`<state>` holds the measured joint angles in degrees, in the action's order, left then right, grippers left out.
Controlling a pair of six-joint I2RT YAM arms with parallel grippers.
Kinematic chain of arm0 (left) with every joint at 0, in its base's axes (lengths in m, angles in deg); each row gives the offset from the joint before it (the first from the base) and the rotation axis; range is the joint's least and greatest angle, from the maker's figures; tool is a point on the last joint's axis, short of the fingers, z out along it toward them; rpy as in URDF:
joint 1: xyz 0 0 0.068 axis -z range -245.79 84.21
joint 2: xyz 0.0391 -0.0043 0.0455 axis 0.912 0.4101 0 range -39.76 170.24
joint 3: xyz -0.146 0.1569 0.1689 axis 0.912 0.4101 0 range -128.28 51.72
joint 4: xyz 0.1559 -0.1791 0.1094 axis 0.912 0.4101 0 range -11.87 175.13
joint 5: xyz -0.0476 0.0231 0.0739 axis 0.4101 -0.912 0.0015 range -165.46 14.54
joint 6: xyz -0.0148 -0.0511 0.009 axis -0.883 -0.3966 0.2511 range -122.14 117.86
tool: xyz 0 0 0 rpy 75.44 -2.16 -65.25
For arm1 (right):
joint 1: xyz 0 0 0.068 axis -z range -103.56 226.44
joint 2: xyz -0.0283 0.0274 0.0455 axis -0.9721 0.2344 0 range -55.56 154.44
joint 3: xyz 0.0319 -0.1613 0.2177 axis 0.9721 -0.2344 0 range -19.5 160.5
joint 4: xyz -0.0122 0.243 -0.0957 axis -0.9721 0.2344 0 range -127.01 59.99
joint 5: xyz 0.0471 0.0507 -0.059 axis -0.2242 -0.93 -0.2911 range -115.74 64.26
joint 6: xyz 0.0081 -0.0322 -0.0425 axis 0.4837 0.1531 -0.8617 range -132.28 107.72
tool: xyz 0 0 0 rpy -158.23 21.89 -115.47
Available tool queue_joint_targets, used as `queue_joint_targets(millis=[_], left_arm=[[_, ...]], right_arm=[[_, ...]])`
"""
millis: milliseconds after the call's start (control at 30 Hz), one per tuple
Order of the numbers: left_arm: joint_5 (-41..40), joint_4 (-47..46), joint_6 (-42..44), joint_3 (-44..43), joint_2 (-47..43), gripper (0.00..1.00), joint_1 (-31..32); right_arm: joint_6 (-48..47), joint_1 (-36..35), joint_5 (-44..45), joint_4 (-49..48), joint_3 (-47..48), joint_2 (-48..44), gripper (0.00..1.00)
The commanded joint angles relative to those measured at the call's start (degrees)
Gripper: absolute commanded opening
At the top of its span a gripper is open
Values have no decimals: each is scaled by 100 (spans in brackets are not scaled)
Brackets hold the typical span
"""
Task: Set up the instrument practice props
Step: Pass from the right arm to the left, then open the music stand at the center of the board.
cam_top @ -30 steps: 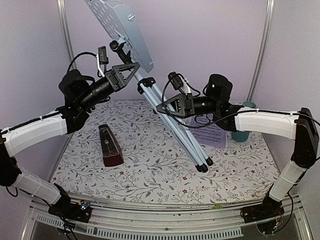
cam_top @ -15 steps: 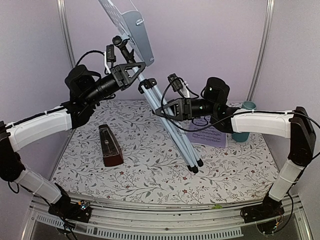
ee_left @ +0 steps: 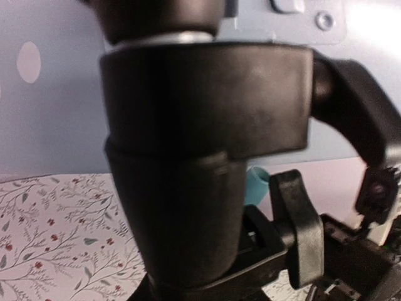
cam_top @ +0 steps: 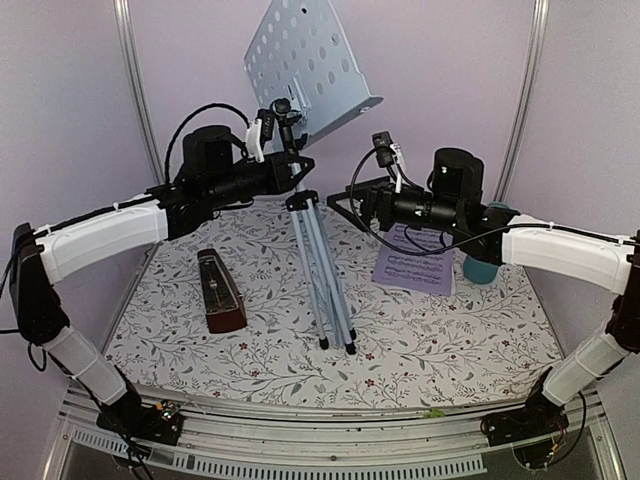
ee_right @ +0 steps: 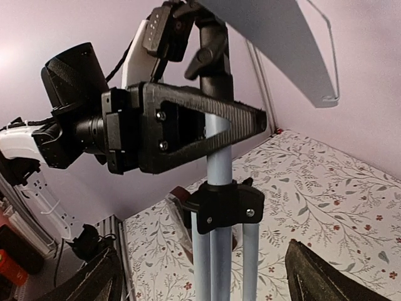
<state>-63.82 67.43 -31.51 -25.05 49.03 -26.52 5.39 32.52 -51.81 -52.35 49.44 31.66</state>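
**Jaws: left pinching the post, right spread**

Left gripper (cam_top: 297, 163) clamps the music stand (cam_top: 306, 60) on its post, just above the black leg collar. Right gripper (cam_top: 342, 197) hangs near the post, fingers wide, touching nothing. Stand is leaning left mid-table, silver legs bunched together, feet over the floral cloth (cam_top: 440, 340); pale-blue perforated desk tilted on top. Metronome (cam_top: 222, 292) stands to its left, well apart. Sheet music (cam_top: 415, 265) lies flat to its right, under the right arm. Teal cup (cam_top: 482, 270) is partly hidden behind that forearm.
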Motion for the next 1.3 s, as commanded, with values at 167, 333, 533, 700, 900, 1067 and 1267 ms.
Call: queue_joint_targets(millis=[167,333,533,700,900,1067,1267], left_arm=[[-1312,-542,1367,-1255,275,0,596],[-1625,-684,1670,-1506,501,0,800],[-1894,-1138,1891,-1540,666,0,1026],[-1995,-1417,1925,-1455,657,0,1083],[-2008,-1795,1970,-1321,591,0,1089],[-1946,-2108,2073,-1260,524,0,1083],[-1887,-2494,2018,-1138,493,0,1051]], right_arm=[[-943,-632,2455,307,-1100,-405,83],[-778,-962,2733,-80,-1615,-234,81],[-310,-1211,2880,-303,-1604,222,78],[52,-1248,3148,-304,-1798,313,71],[114,-1541,3266,-244,-1927,396,77],[162,-1646,3392,-182,-2002,547,77],[137,-1646,3278,-170,-1895,961,68]])
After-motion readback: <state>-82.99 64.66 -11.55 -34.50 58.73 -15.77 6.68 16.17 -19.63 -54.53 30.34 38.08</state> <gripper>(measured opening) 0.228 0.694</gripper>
